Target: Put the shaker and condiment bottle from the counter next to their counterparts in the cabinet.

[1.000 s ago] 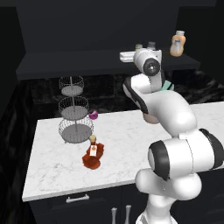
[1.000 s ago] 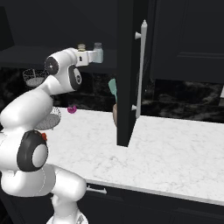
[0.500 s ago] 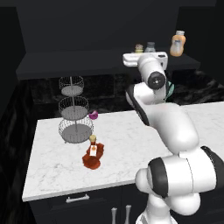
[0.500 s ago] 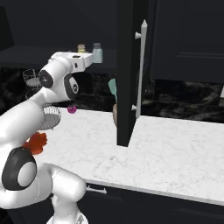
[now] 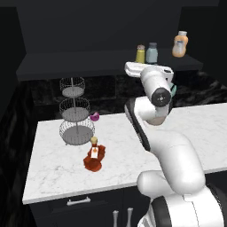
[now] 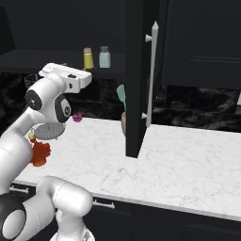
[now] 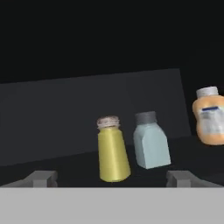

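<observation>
One item shelved: yellow-green shaker [image 7: 113, 149] upright on cabinet shelf [image 5: 88, 60], straight ahead of claw [image 7: 113, 178], just beside pale blue-grey shaker [image 7: 151, 141], with orange bottle [image 7: 210, 116] further right. Claw spread wide, empty. Red-brown condiment bottle [image 5: 94, 156] upright on bench [image 5: 53, 168], far below claw, beside tiered wire basket [image 5: 73, 111]. Probably rigid, light, slick; best pinched across broad body, not narrow neck.

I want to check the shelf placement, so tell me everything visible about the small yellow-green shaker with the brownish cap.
The small yellow-green cylindrical shaker has a smooth, slightly glossy body and a darker brownish cap that looks speckled. It stands on the dark cabinet shelf ledge, about upright, close beside the pale blue-grey shaker with a grey cap, a narrow gap between them. Nothing grips it; only the shelf touches it.
</observation>
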### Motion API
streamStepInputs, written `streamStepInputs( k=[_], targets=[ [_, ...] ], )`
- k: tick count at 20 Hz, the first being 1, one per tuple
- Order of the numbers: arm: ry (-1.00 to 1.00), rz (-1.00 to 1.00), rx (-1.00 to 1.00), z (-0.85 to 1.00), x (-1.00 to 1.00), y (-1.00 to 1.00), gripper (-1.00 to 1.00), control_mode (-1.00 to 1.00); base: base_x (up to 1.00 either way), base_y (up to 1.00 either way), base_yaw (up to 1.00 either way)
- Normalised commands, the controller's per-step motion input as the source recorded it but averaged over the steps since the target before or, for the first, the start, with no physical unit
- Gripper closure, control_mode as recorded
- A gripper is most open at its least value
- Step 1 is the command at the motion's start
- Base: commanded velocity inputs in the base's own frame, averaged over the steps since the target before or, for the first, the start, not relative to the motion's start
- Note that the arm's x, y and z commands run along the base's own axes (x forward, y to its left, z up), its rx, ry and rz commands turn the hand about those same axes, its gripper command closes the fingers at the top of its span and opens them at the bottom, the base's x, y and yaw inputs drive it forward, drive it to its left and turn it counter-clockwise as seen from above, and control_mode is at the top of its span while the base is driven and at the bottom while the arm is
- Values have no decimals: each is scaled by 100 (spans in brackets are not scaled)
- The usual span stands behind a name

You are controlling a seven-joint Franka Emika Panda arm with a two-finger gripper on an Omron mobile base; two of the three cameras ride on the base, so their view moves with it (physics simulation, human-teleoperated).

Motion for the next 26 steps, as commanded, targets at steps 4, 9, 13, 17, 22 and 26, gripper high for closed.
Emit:
streamStepInputs(
  k=[4, 9, 13, 17, 22, 26],
  targets=[
    [23, 10, 28, 0, -59, 0, -100, -100, 0, 0, 0],
    [31, 12, 20, 0, -68, 0, -100, -100, 0, 0, 0],
    [32, 13, 7, 0, -75, 3, -100, -100, 0, 0, 0],
    [29, 13, 2, -3, -81, 7, -100, -100, 0, 0, 0],
    [23, 9, 0, -13, -81, 13, -100, -100, 0, 0, 0],
    [5, 5, 0, -19, -55, 33, -100, -100, 0, 0, 0]
  ],
)
